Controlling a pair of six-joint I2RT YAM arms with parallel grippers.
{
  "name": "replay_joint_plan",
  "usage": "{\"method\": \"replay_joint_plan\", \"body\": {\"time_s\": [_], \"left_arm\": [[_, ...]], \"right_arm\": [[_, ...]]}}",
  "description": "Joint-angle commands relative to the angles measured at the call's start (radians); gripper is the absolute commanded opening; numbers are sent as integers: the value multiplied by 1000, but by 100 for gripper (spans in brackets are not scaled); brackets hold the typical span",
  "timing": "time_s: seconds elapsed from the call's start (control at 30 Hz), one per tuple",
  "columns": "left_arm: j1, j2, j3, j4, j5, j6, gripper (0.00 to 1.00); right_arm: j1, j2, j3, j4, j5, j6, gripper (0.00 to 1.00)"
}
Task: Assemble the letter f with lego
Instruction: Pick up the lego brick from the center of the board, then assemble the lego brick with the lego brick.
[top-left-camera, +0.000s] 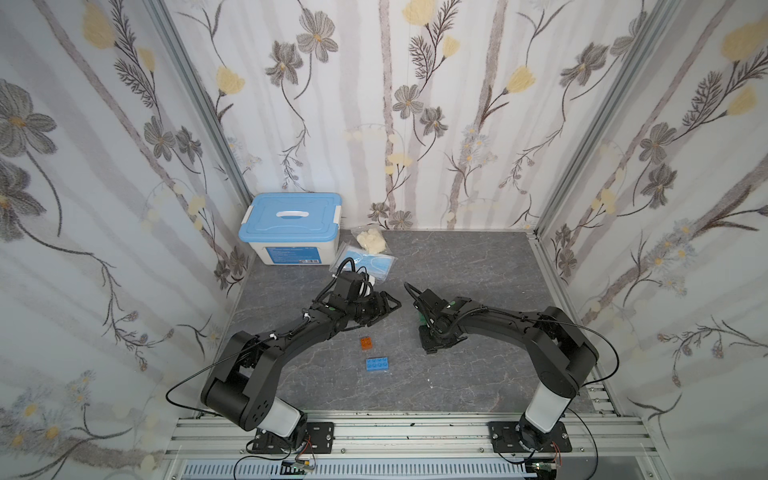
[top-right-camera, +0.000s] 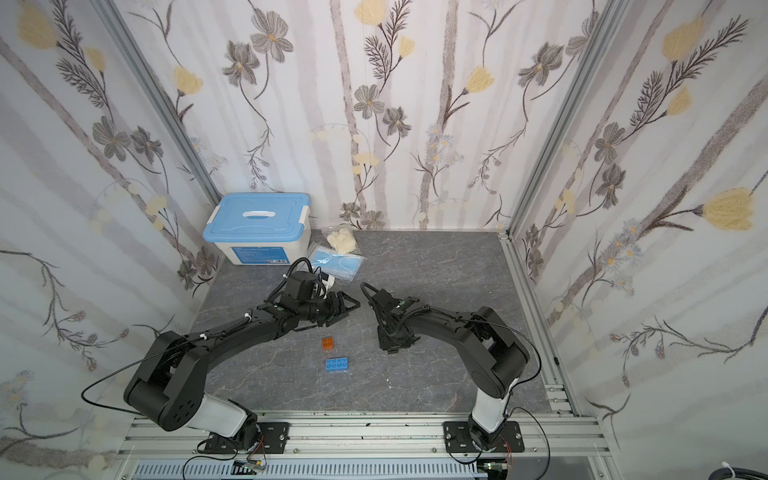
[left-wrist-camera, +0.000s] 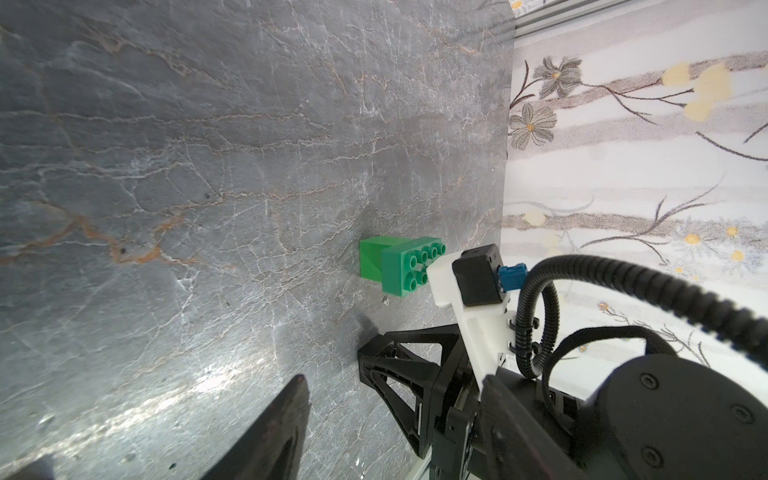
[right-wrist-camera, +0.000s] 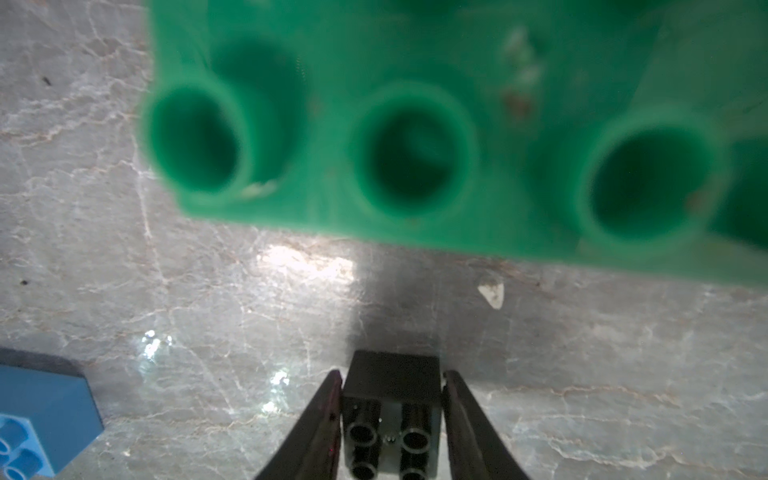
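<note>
right gripper (right-wrist-camera: 392, 376) is clamping the black brick (right-wrist-camera: 390, 411) right of centre; green bricks are standing upright just beyond, studs facing up. left gripper (top-left-camera: 388, 307) is hanging jaws apart, seemingly empty. likely joining black to green; next needs squared alignment, firm push.

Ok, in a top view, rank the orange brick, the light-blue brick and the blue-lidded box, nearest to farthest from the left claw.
1. Orange brick: close by, on the robot's side of the left claw.
2. Light-blue brick: past the orange one, closer to the robot.
3. Blue-lidded box: far back left corner.
</note>
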Motion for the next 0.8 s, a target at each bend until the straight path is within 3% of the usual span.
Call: {"method": "replay_joint_plan", "body": {"time_s": [0.0, 0.37, 0.53, 0.77], "left_arm": [[3, 0, -3, 31, 10, -7, 67], [6, 4, -6, 40, 15, -7, 67], [6, 41, -15, 141, 58, -46, 67], [-11, 188, 11, 312, 126, -113, 57]], "right_arm": [[2, 3, 11, 2, 23, 2, 40], [1, -42, 34, -52, 23, -13, 32], [-33, -104, 141, -186, 9, -69, 34], [-129, -109, 328, -325, -15, -136, 35]]}}
